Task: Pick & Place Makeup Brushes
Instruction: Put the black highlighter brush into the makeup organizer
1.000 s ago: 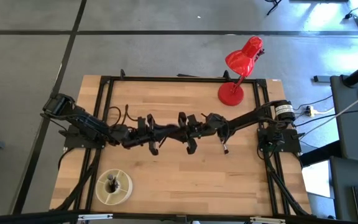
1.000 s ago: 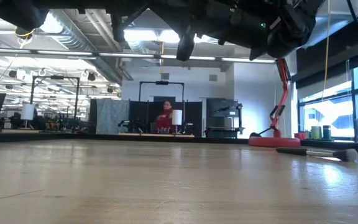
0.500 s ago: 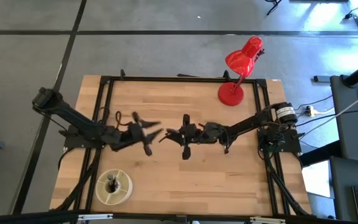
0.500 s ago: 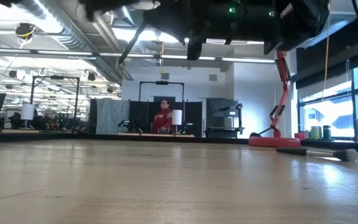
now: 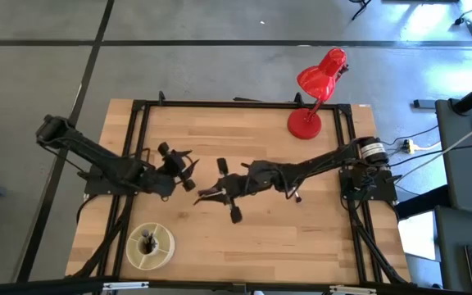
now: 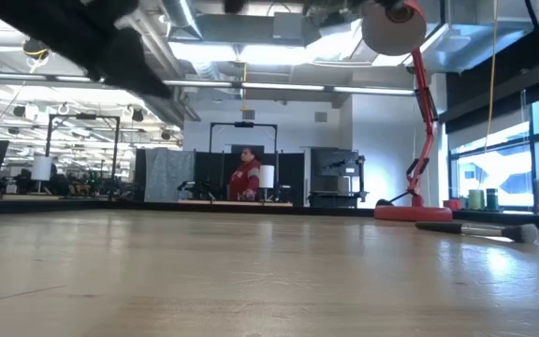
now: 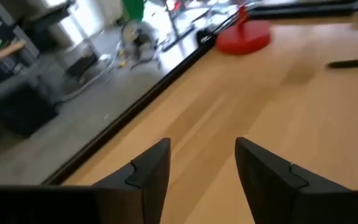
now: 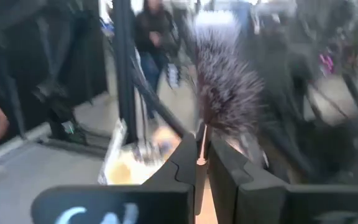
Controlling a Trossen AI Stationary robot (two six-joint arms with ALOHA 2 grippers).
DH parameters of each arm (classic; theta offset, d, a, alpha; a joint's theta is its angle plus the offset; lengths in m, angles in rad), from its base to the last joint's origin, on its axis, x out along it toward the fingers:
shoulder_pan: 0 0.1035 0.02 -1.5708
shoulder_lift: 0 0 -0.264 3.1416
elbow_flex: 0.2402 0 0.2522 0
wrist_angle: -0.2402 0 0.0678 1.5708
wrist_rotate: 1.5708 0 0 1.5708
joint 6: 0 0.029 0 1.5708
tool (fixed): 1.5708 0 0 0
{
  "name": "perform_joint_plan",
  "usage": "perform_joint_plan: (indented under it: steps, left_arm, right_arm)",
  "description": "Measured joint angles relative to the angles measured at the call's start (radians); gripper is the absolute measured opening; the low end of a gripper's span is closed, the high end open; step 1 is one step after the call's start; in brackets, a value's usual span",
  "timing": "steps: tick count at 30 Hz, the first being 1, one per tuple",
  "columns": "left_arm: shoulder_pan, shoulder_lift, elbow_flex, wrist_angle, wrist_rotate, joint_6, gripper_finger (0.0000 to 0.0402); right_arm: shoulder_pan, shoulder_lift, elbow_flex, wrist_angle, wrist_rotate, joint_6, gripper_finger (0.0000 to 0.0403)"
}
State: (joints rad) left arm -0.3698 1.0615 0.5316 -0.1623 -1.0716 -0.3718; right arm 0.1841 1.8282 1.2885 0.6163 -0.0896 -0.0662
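one thin pinch by the right gripper (image 8: 201, 163) on the fan brush (image 8: 225, 81) risks slipping; left gripper (image 7: 201, 163) spread, empty.

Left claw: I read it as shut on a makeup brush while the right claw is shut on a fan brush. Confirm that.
Not quite. The left claw is open and holds nothing; the left wrist view shows bare table between its fingers. The rest holds: the right claw is shut on the fan brush, as the right wrist view shows.
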Motion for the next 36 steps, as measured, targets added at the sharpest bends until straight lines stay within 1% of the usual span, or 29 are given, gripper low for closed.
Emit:
perform_joint_plan:
  steps: [2, 4, 8, 11, 14, 18, 22, 27, 36]
  left_arm:
    - [0.022, 0.0, 0.0, -0.039, 0.001, -0.059, 0.0173]
    - [0.047, 0.0, 0.0, -0.062, 0.029, -0.092, 0.0171]
    - [0.081, 0.0, 0.0, -0.074, 0.054, -0.12, 0.0171]
    - [0.095, 0.0, 0.0, -0.082, 0.055, -0.121, 0.0171]
    - [0.105, 0.001, 0.0, -0.124, 0.054, -0.123, 0.0171]
    - [0.095, -0.007, 0.0, -0.187, 0.054, -0.107, 0.0171]
    - [0.081, 0.002, -0.002, -0.274, 0.057, -0.1, 0.0171]
    - [0.072, -0.019, -0.029, -0.269, 0.007, -0.134, 0.0171]
    - [0.071, -0.042, -0.098, -0.262, -0.008, -0.196, 0.0171]
  right_arm:
    - [0.0, 0.026, 0.053, -0.002, -0.04, -0.003, 0.0022]
    - [0.0, 0.084, 0.125, -0.001, -0.069, -0.006, 0.0022]
    - [0.0, 0.226, 0.286, -0.007, -0.155, 0.002, 0.0022]
    - [0.004, 0.33, 0.423, -0.003, -0.251, 0.015, 0.0022]
    - [0.018, 0.415, 0.543, -0.005, -0.317, 0.026, 0.0022]
    - [0.028, 0.496, 0.653, -0.01, -0.335, -0.01, 0.0022]
    - [0.031, 0.567, 0.735, -0.004, -0.378, -0.085, 0.0022]
    - [0.032, 0.641, 0.805, 0.04, -0.367, -0.159, 0.0022]
    - [0.031, 0.718, 0.89, 0.043, -0.356, -0.15, 0.0022]
